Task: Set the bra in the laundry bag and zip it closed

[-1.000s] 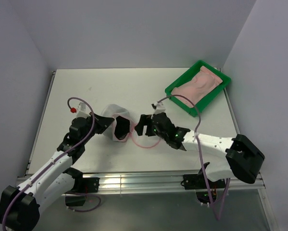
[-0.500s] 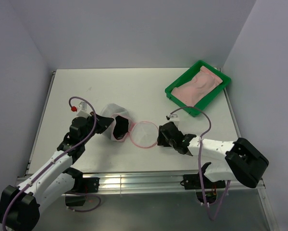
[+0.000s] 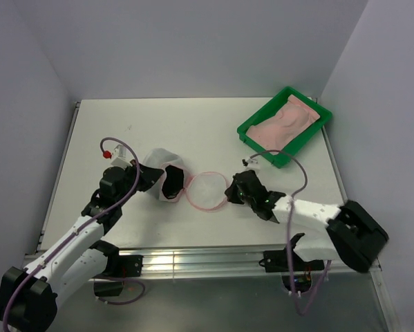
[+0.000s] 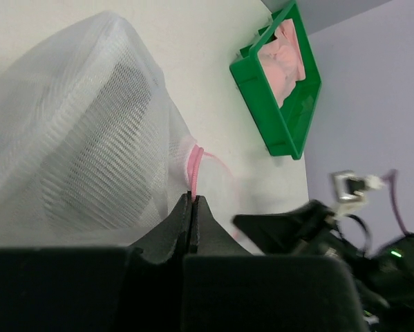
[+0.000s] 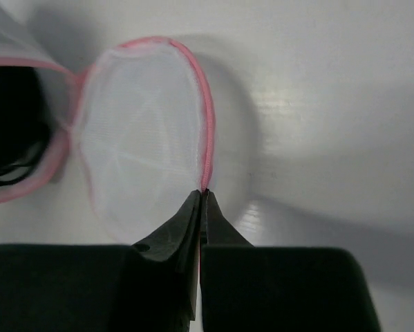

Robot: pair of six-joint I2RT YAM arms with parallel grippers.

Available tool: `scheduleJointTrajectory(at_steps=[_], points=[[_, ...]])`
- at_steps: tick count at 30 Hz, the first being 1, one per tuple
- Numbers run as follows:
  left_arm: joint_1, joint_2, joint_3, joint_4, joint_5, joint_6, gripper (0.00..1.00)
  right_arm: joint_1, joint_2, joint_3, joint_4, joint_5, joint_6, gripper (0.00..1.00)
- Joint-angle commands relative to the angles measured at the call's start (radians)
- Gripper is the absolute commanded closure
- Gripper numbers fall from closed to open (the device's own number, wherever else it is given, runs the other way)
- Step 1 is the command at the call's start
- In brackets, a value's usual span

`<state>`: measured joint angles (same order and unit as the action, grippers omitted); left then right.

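The laundry bag (image 3: pixel 158 160) is a white mesh pouch with a pink zip rim, lying left of the table's centre with its mouth facing right. Something black (image 3: pixel 172 181), apparently the bra, sits inside the mouth and shows dark through the mesh (image 4: pixel 89 138). The bag's round lid flap (image 3: pixel 207 191) lies open and flat on the table to the right. My left gripper (image 3: pixel 157 182) (image 4: pixel 193 198) is shut on the pink rim at the pouch's near side. My right gripper (image 3: pixel 228 191) (image 5: pixel 202 194) is shut on the flap's (image 5: pixel 141 131) pink edge at its right side.
A green tray (image 3: pixel 258 146) (image 4: pixel 289 131) stands at the back right with pink fabric (image 3: pixel 284 123) in it. The right arm's purple cable (image 3: pixel 289 173) arches between the tray and the arm. Grey walls close in the table at the back and right.
My right gripper has pulled back from the bag's mouth to the right and shut on the flap's pink edge. The flap now lies spread flat. The left gripper kept its grip.
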<state>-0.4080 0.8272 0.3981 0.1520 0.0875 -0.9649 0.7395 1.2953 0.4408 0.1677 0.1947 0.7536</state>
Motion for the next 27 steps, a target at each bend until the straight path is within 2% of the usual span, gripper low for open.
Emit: scheduleJointTrajectory(at_steps=[1,3,6,9,11,16,19,22,27], points=[[0.003,-0.034,0.077,-0.014,-0.038,0.046,1.00,0.040,-0.279,0.065,-0.162,0.103,-0.104,1.00],[0.003,-0.042,0.109,-0.054,-0.057,0.057,1.00,0.061,-0.425,0.202,-0.302,0.118,-0.160,1.00],[0.003,-0.057,0.131,-0.071,-0.066,0.064,1.00,0.124,-0.494,0.425,-0.514,0.138,-0.218,1.00],[0.001,-0.063,0.119,-0.068,-0.049,0.052,1.00,0.164,-0.437,0.522,-0.533,0.112,-0.250,1.00],[0.003,-0.059,0.119,-0.078,-0.046,0.049,1.00,0.150,-0.322,0.583,-0.565,0.141,-0.278,1.00],[0.005,-0.077,0.150,-0.114,-0.089,0.068,1.00,0.140,-0.304,0.591,-0.429,0.060,-0.286,1.00],[0.005,-0.030,0.157,-0.074,-0.114,0.058,1.00,0.098,-0.168,0.688,-0.438,-0.001,-0.309,1.00],[0.009,0.001,0.171,-0.069,-0.176,0.051,1.00,0.092,-0.064,0.740,-0.353,-0.064,-0.319,1.00],[0.069,-0.026,0.202,-0.123,-0.276,0.063,1.00,0.075,0.146,0.941,-0.313,-0.158,-0.332,1.00]])
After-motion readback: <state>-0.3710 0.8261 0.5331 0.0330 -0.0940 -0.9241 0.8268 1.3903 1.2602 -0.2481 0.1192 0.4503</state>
